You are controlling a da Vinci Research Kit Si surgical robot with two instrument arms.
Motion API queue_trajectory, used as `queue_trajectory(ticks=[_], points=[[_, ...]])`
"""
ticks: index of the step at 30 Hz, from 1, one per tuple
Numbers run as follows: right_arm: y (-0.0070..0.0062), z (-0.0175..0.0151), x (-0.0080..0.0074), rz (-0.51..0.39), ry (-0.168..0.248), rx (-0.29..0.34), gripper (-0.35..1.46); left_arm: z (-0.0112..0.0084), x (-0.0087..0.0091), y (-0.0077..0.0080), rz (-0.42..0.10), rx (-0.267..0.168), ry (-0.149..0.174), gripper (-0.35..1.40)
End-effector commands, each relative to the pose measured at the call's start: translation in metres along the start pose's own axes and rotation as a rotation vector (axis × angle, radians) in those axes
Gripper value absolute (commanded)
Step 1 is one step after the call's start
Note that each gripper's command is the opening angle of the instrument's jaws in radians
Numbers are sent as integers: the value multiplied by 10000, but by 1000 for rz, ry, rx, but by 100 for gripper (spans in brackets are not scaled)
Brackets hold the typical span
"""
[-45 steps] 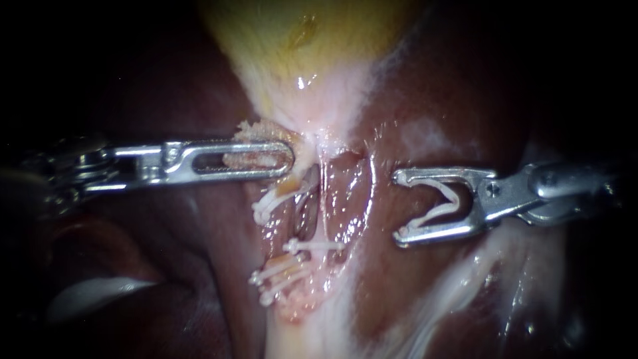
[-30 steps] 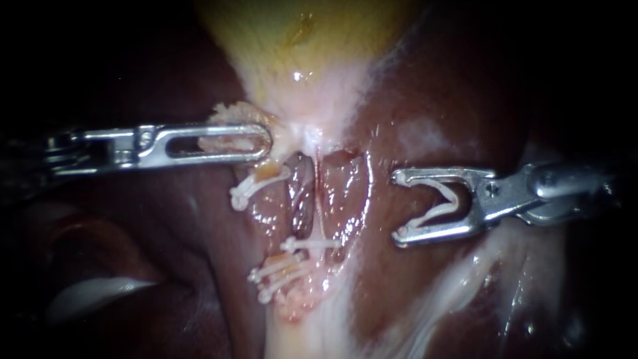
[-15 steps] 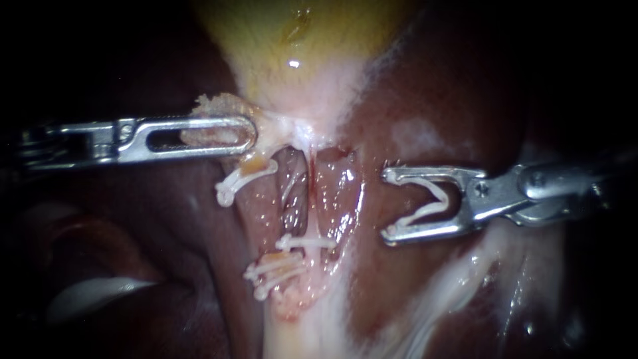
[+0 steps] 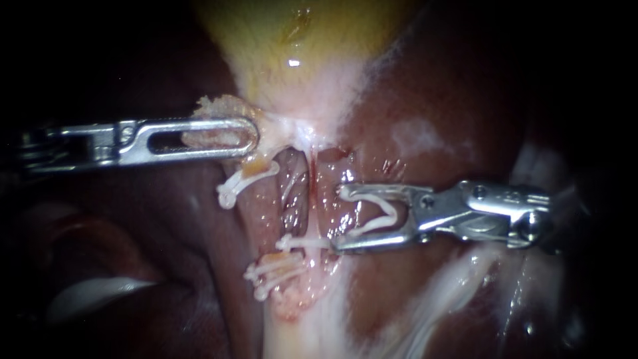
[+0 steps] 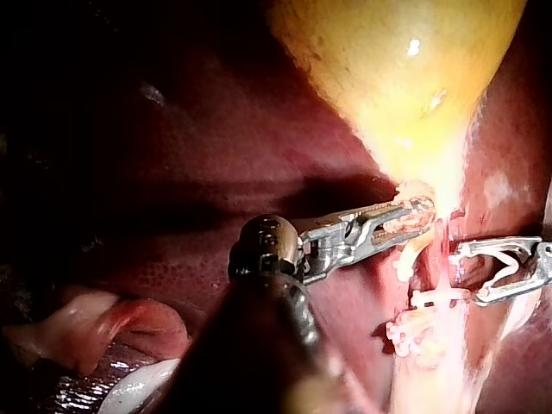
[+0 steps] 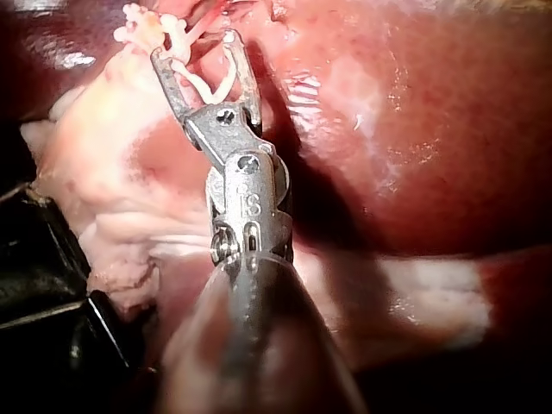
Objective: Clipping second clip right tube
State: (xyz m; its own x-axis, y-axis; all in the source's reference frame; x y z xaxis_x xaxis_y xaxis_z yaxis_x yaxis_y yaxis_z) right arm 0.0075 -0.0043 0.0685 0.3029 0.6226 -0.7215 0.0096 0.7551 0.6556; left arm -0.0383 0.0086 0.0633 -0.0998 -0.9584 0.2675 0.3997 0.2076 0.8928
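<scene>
Right instrument (image 4: 337, 219) just slid in. Its claw, spread wide and holding the new clip (image 4: 380, 214), now sits right beside the right tube (image 4: 310, 189), above the first clip (image 4: 304, 242). I'd say it's not around the tube yet. Left instrument (image 4: 249, 136) claw stays clamped on the gallbladder (image 4: 299, 53) neck.

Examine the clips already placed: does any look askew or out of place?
Yes: the upper clip, under the left instrument, lies slanted, its free end sticking out, while the middle clip beside the right instrument sits level across its tube. Nothing looks spilled.
</scene>
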Motion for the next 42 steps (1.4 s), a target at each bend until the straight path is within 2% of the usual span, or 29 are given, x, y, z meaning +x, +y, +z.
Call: queue_trajectory(ticks=[1, 9, 14, 19, 24, 33, 42], points=[[2, 3, -1, 23, 0, 1, 49, 0, 0, 0, 0, 0, 0, -35], [8, 27, -5, 134, 18, 38, 47, 1, 1, -1, 0, -1, -1, -35], [8, 43, -7, 166, 27, 54, 46, 2, 1, -1, 0, -2, -1, -35], [6, 58, -11, 196, 53, 89, 46, 3, 2, -1, 1, -2, -2, -35], [4, 61, -10, 220, 80, 127, 46, 3, 2, -1, 1, -2, -2, -35], [2, 60, -10, 226, 85, 130, 46, 3, 2, -1, 1, -2, -2, -35], [-10, 58, -4, 244, 115, 167, 48, 2, 2, -1, 1, -2, -2, -35]])
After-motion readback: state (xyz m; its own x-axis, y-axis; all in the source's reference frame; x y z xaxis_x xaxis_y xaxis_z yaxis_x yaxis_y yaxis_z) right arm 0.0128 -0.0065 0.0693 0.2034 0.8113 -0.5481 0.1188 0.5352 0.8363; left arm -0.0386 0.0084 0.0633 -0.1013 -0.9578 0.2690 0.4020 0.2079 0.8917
